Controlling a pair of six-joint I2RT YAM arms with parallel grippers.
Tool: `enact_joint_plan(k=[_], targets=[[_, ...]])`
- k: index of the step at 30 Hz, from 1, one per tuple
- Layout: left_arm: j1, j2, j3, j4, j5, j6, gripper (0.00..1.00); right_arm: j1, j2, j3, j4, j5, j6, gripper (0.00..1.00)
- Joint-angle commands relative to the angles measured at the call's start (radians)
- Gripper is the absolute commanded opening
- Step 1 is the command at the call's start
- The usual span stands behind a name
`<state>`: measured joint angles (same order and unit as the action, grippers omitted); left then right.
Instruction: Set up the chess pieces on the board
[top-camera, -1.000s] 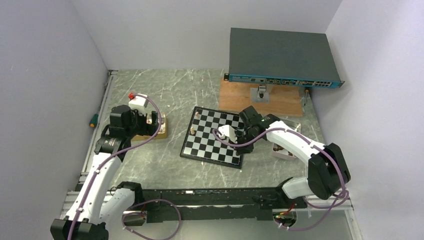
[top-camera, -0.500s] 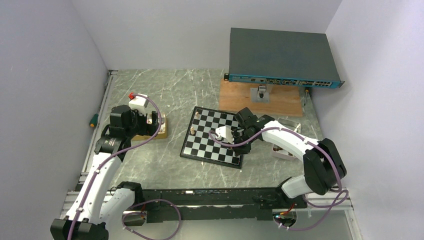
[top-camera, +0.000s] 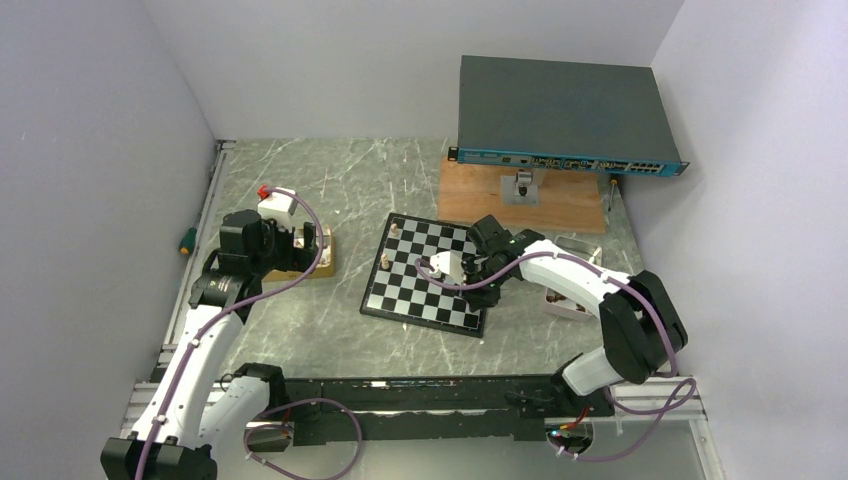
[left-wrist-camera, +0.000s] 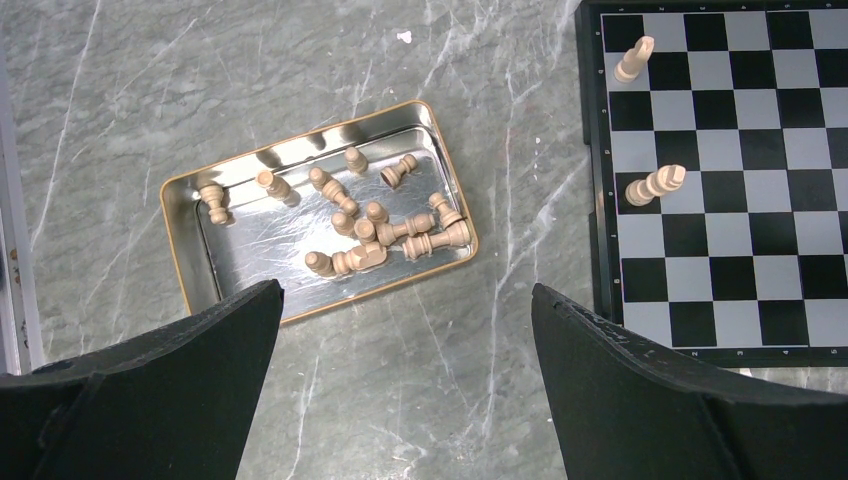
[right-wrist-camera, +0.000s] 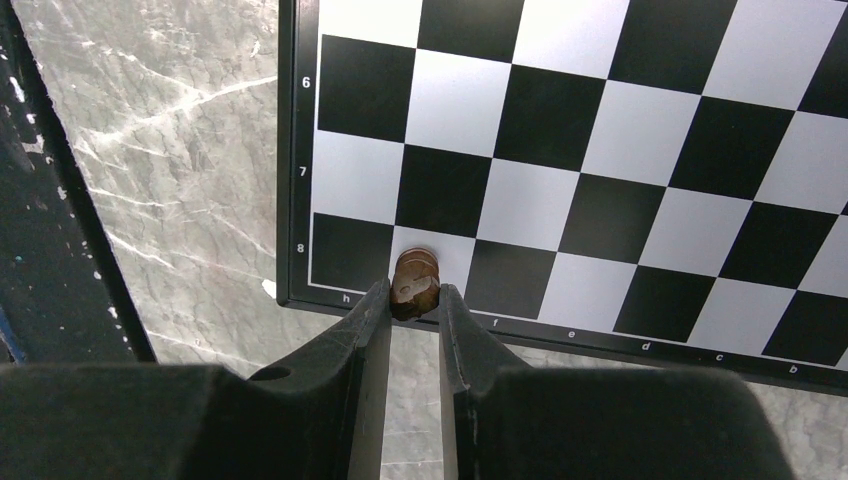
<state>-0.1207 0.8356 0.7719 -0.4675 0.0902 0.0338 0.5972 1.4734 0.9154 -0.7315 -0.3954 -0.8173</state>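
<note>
Narrow right pincer clamps dark chess piece, seemingly touching board; left pincer spread wide.

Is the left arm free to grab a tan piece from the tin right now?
Probably yes: the left gripper hangs open above the tin, and the tan pieces lie uncovered with nothing visible in between.

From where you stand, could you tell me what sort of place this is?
Probably a robotics lab cell: plain walls box in the table, a network switch sits behind, and two arms work a board.
</note>
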Motion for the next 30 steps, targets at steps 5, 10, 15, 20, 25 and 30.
enact_joint_plan(k=[5,10,15,20,25,30], targets=[[0.007,-0.001,-0.003,0.043,0.02,0.011,1.0,0.004,0.01,-0.002,0.029,0.027,0.015,0.17],[0.007,-0.001,-0.002,0.043,0.021,0.011,1.0,0.004,0.005,-0.007,0.028,0.027,0.01,0.2],[0.007,-0.001,-0.003,0.044,0.022,0.011,1.0,0.004,0.004,-0.009,0.023,0.023,0.004,0.24],[0.007,0.0,-0.003,0.044,0.022,0.011,1.0,0.004,0.0,-0.01,0.021,0.018,0.001,0.28],[0.009,0.0,-0.003,0.044,0.023,0.011,1.0,0.004,-0.01,-0.012,0.022,0.014,0.002,0.37],[0.009,0.001,-0.003,0.045,0.029,0.011,1.0,0.004,-0.025,-0.007,0.024,0.005,0.011,0.53]])
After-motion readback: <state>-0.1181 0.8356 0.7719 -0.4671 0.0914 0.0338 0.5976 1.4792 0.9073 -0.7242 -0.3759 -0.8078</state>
